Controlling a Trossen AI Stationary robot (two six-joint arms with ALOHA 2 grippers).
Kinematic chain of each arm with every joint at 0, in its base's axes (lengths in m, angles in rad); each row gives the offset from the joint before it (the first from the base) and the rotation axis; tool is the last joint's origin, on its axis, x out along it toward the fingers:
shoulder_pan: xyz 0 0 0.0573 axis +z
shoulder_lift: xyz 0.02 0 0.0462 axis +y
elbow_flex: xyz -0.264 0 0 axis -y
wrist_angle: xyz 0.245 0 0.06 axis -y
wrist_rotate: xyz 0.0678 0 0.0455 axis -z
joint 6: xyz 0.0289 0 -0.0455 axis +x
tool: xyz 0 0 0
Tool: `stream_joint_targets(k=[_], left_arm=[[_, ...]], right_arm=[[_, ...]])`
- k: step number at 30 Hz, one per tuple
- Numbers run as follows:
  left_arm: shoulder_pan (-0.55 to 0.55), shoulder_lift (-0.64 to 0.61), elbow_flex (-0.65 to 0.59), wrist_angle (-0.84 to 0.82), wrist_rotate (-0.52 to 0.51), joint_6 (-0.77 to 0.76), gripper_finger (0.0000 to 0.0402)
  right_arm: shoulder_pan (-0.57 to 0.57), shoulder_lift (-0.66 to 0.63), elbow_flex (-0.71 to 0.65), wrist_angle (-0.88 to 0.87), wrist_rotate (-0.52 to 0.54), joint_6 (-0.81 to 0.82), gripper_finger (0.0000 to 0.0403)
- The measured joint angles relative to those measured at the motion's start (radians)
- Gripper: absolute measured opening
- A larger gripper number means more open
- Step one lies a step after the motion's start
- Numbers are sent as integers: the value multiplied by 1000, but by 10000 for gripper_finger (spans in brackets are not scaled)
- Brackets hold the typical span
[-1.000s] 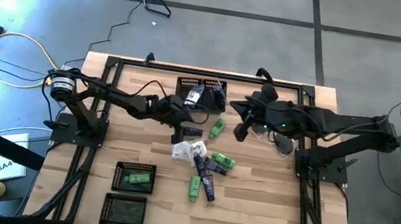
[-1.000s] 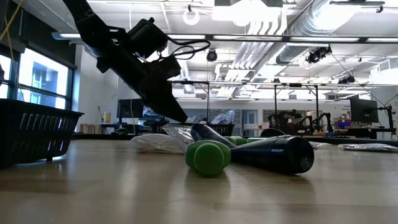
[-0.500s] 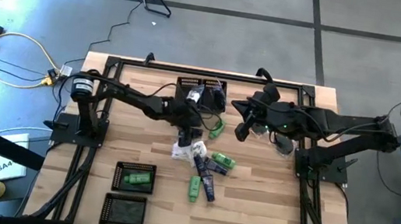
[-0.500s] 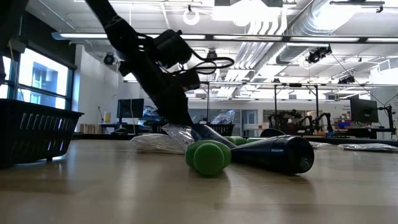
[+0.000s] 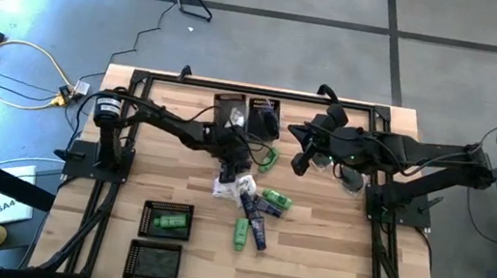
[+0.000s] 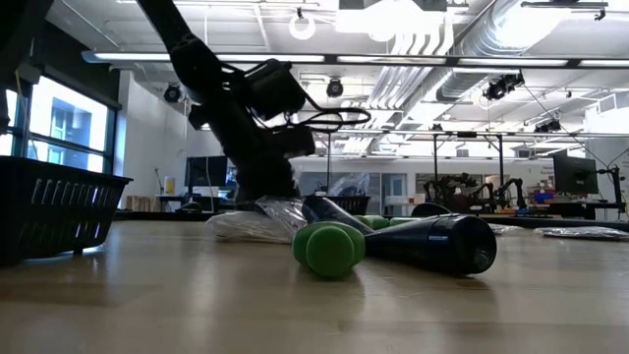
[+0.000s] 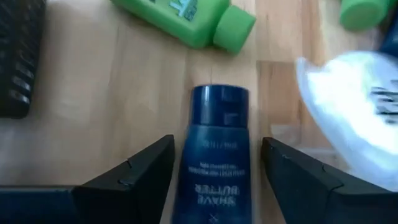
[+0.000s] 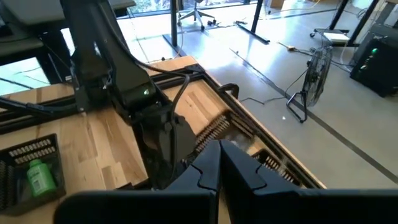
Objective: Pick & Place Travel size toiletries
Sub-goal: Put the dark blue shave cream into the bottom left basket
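Dark navy tube [image 7: 214,155], capped end pointing away from the wrist camera, white lettering along its body, flat on the wooden table [image 5: 332,239]. Left end effector [image 7: 214,180] low over it, fingers [image 7: 134,171] spread wide, one on either side of the tube, neither seen to touch it. Just beyond the navy cap, a bright green tube [image 7: 186,18] with a round green cap; to one side, a white crinkly packet [image 7: 357,106] (partly blurred). From above, left end effector [image 5: 235,168] at mid-table, at the far edge of a loose cluster: white packet [image 5: 225,187], green tubes [image 5: 276,200], another navy tube [image 5: 254,226]. One more green tube [image 5: 174,218] inside a black mesh tray [image 5: 166,221] near the front left, a second mesh tray [image 5: 154,261] in front of it, two further trays [image 5: 248,115] at the back. Right end effector [image 5: 299,164], fingers pressed together and holding nothing, hanging above the table right of the cluster, well apart from the navy tube.
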Motion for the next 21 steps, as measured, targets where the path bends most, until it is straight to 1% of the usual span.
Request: stream_joint_targets(k=[9, 16, 18, 21], left_arm=[[0, 15, 0, 70, 3, -21, 237], [0, 15, 0, 67, 3, -21, 236], [0, 15, 0, 67, 2, -21, 229], [0, 15, 0, 65, 2, -21, 202]], right_arm=[[0, 0, 0, -3, 10, 7, 3], [0, 0, 0, -4, 13, 6, 3], [-1, 0, 0, -5, 13, 4, 3], [-1, 0, 0, -5, 14, 2, 3]])
